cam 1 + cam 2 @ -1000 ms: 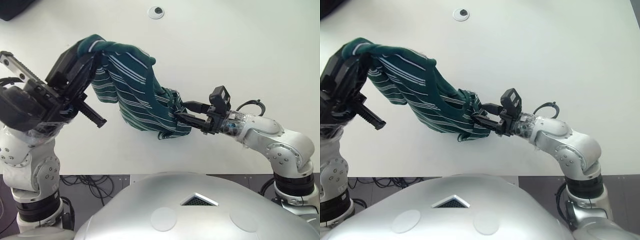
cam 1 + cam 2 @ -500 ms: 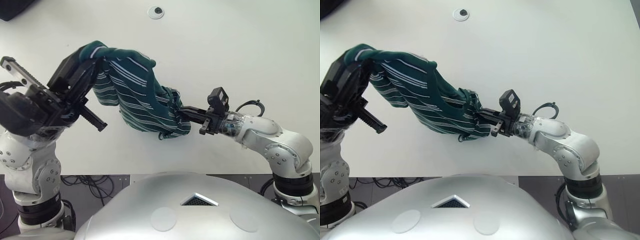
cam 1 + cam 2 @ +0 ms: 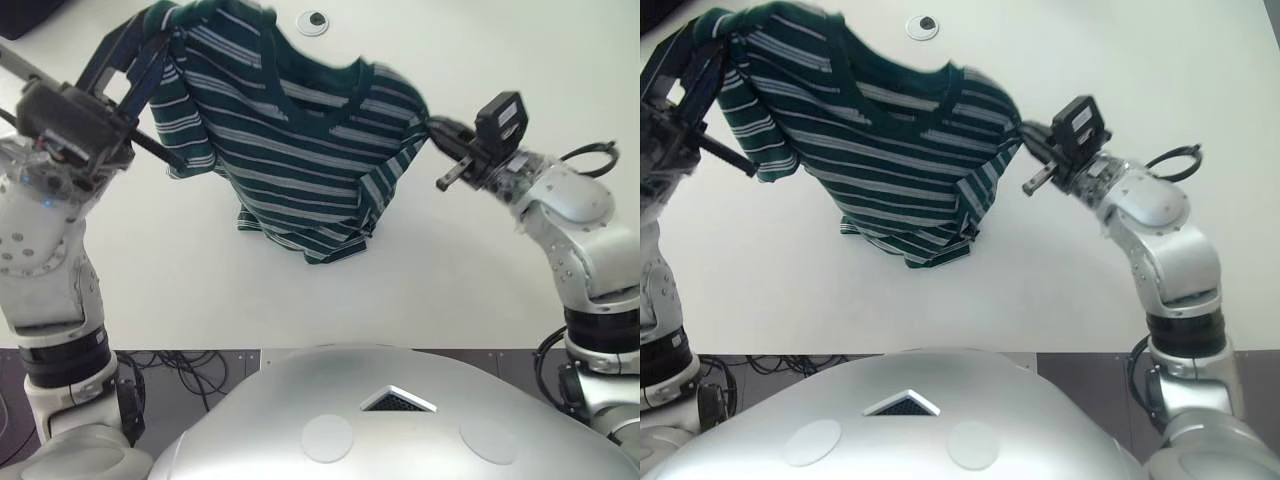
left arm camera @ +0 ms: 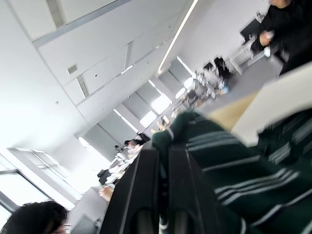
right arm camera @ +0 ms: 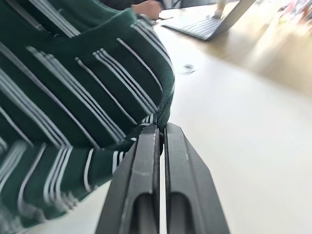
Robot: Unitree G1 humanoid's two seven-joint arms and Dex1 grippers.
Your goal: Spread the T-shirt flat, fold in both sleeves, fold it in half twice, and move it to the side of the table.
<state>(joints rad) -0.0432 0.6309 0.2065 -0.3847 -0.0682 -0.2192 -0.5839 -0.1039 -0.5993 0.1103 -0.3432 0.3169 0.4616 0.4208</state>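
Note:
A dark green T-shirt (image 3: pixel 290 140) with white stripes hangs stretched in the air between my two arms, its V-neck facing me and its hem sagging onto the white table (image 3: pixel 480 270). My left gripper (image 3: pixel 160 22) is shut on the shirt's left shoulder, high at the far left; the cloth bunches over its fingers (image 4: pixel 163 161). My right gripper (image 3: pixel 436 131) is shut on the right shoulder, seen pinched between its fingers (image 5: pixel 156 146). The left sleeve (image 3: pixel 185 150) droops below my left gripper.
A small round white disc (image 3: pixel 312 22) with a dark centre lies on the table behind the shirt. A dark object (image 3: pixel 30 12) sits at the far left corner. A laptop (image 5: pixel 214 22) rests on the table in the right wrist view.
Both arms have pulled apart. The shirt, bunched between them before, is now spread wide, with only its hem on the table.

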